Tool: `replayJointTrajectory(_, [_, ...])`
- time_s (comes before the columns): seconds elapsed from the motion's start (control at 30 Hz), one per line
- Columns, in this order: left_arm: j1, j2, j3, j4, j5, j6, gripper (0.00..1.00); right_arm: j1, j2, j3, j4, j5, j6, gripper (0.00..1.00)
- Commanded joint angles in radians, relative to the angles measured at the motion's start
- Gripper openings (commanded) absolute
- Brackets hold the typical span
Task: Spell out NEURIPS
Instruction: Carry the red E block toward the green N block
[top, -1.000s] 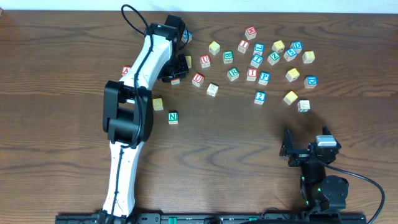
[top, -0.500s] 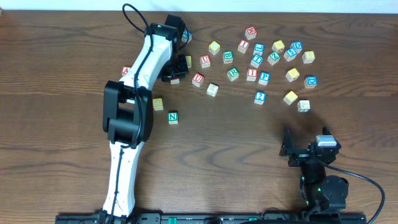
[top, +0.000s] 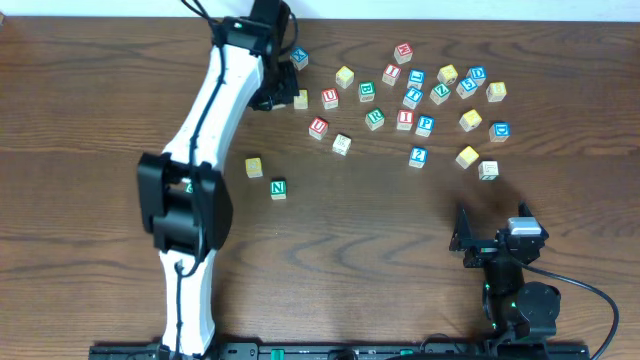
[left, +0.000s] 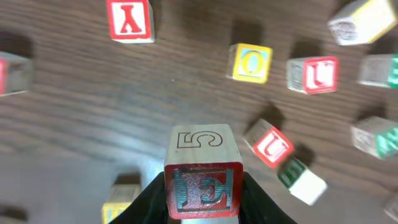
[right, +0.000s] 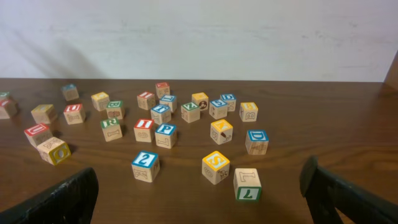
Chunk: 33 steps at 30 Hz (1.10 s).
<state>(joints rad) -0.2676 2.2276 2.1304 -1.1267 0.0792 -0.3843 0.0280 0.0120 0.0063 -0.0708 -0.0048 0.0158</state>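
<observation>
My left gripper (left: 202, 208) is shut on a wooden cube with a red E (left: 203, 190) and holds it above the table; in the overhead view the gripper (top: 268, 99) is at the back left and hides the cube. A green N cube (top: 278, 187) and a yellow-faced cube (top: 254, 167) lie apart at left centre. Red U cubes (top: 318, 127) (top: 329, 97), green R (top: 374, 118), red I (top: 404, 118) and blue P (top: 425, 125) lie in the scatter. My right gripper (top: 497, 245) is open and empty at the front right; the right wrist view (right: 199, 199) shows it too.
Many other letter cubes are scattered across the back right, among them a yellow S (right: 216, 163), a green L/7 cube (right: 247, 183) and a blue 2 (right: 145, 163). A yellow O cube (left: 250, 62) and a red Y cube (left: 129, 18) lie beyond the held cube.
My left arm has risen, lifting the E cube off the table. The right arm has not moved.
</observation>
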Motion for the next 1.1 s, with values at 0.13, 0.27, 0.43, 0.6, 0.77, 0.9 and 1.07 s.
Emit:
replayJointTrajectory(0.13, [-0.021,-0.122,0.008,-0.093,-0.013,0.128,0.19,-0.008,-0.005,-0.001,-0.005,-0.002,0.013,0.99])
replayJointTrajectory(0.27, [-0.063,-0.165,0.007,-0.142,-0.069,0.129,0.11,-0.008,-0.005,-0.001,-0.005,-0.002,0.013,0.99])
replayJointTrajectory(0.43, [-0.125,-0.216,0.007,-0.145,-0.126,0.130,0.09,-0.008,-0.005,-0.001,-0.005,-0.002,0.013,0.99])
replayJointTrajectory(0.6, [-0.177,-0.254,0.007,-0.152,-0.168,0.129,0.08,-0.008,-0.005,-0.001,-0.005,-0.002,0.013,0.99])
replayJointTrajectory(0.77, [-0.196,-0.259,-0.024,-0.161,-0.174,0.121,0.08,-0.008,-0.005,-0.001,-0.005,-0.002,0.013,0.99])
replayJointTrajectory(0.9, [-0.196,-0.259,-0.085,-0.147,-0.174,0.117,0.08,-0.008,-0.005,-0.001,-0.005,-0.002,0.013,0.99])
replayJointTrajectory(1.07, [-0.197,-0.270,-0.159,-0.099,-0.173,0.094,0.08,-0.008,-0.005,-0.001,-0.005,-0.002,0.013,0.99])
